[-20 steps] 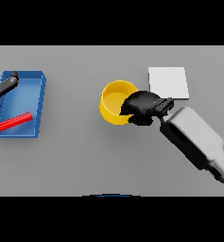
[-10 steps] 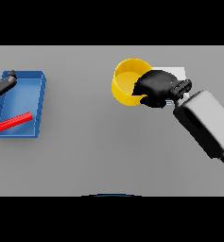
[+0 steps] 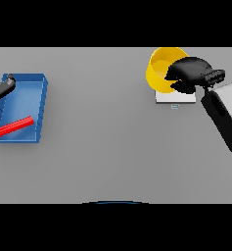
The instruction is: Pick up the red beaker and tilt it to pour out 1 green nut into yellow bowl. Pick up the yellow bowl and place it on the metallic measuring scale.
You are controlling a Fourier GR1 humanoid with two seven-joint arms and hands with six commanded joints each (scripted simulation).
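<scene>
Bowl over the scale, ready to set down

Using the scale [image 3: 175, 97] as the landmark: far to its left on the grey surface [image 3: 103, 147] sits a blue tray [image 3: 33, 88] with a red bar [image 3: 11, 127], and the left hand [image 3: 2, 88] rests at the tray's edge; I cannot tell how its fingers are. The right hand [image 3: 188, 72] has its fingers clamped on the yellow bowl [image 3: 162, 66], tilted just above the scale. Best to level the bowl, lower it slowly onto the middle, then let go.

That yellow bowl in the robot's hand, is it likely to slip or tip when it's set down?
The yellow bowl keeps its round shape in the right hand, so it is probably stiff. It is held by one side of the rim and looks tilted, so it could swing or slip. The scale below looks flat, so it should sit steady.
</scene>
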